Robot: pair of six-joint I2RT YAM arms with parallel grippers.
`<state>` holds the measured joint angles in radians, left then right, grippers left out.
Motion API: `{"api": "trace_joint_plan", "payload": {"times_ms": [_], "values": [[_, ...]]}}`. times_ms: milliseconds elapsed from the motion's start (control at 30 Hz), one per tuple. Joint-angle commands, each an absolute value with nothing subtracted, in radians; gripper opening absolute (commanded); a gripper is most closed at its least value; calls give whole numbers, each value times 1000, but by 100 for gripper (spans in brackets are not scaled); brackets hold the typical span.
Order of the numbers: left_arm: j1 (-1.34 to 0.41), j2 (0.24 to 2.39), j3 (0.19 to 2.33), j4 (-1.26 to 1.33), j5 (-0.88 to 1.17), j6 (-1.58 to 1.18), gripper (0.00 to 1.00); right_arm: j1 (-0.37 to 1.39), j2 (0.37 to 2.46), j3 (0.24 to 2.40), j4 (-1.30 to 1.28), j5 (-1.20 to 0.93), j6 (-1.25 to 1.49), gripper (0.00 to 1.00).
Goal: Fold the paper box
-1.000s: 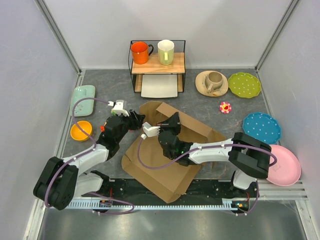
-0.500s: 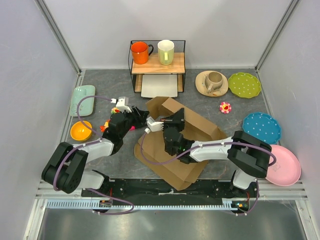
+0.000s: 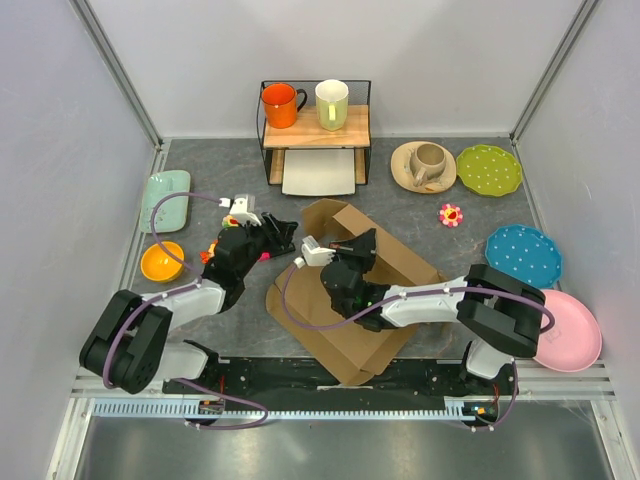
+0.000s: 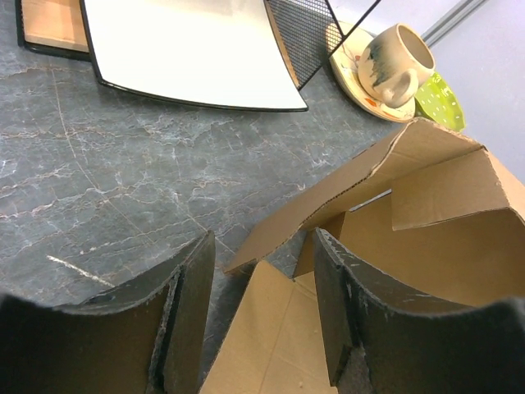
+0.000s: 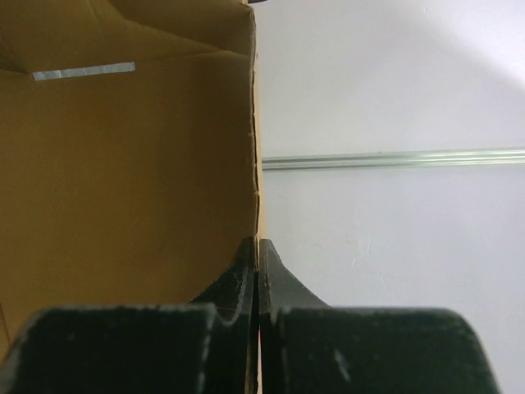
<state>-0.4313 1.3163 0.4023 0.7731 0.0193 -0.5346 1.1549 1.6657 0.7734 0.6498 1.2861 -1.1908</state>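
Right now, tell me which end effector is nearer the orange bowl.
Left. Left end effector sits right of the orange bowl; right end effector, farther right, pinches the paper box.

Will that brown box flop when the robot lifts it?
Its panels probably stay stiff: the paper box is cardboard, with walls standing straight. It likely hinges at the creases, so flaps may swing. Probably light, since the right gripper holds it by one edge.

My grey marbled table (image 3: 400,205) carries a wire rack (image 3: 300,135) at twelve o'clock, with a white tray (image 3: 320,172) lying under it. At one sit a tan saucer (image 3: 400,160) and a green plate (image 3: 489,170), at two a small flower (image 3: 451,214), at three a blue plate (image 3: 524,253) and at four a pink plate (image 3: 570,330). A mint dish (image 3: 165,198) lies at ten, an orange bowl (image 3: 162,261) at nine. The paper box (image 3: 330,345) rests at the centre.
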Motion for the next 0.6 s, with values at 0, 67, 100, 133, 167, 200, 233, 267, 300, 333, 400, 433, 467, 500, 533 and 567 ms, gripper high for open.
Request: {"api": "trace_joint_plan", "payload": {"times_ms": [0,67,100,133,167,200,233,267,300,333,400,433,467,500,533,567], "values": [[-426,1295,405,839,50,-541,58,1160,1640,759,536,1312,-1020,0],[-426,1314,407,863,119,-531,58,1161,1632,768,476,1309,-985,0],[-426,1325,408,877,145,-525,59,1160,1623,769,466,1304,-974,0],[-428,1338,411,903,170,-520,59,1160,1621,770,444,1301,-953,0],[-428,1363,414,916,219,-514,59,1161,1617,772,434,1298,-943,0],[-431,1377,425,920,241,-512,60,1161,1612,773,428,1296,-936,0],[-434,1390,431,922,255,-508,60,1160,1608,773,410,1287,-919,0],[-439,1403,437,922,277,-505,60,1161,1603,781,393,1284,-902,0],[-442,1422,446,922,287,-505,60,1160,1595,787,370,1279,-885,0],[-445,1431,448,923,294,-505,60,1160,1592,790,344,1272,-874,0],[-456,1457,449,940,307,-503,61,1158,1586,793,336,1272,-859,0],[-457,1465,449,946,307,-503,61,1160,1585,795,313,1270,-847,0],[-463,1470,451,960,307,-499,61,1158,1580,801,299,1266,-824,0],[-468,1479,454,966,307,-492,61,1160,1569,804,285,1261,-806,0],[-471,1495,459,969,307,-483,61,1160,1565,810,250,1256,-789,0],[-477,1505,466,968,308,-460,61,1158,1560,816,238,1252,-775,0]]}}
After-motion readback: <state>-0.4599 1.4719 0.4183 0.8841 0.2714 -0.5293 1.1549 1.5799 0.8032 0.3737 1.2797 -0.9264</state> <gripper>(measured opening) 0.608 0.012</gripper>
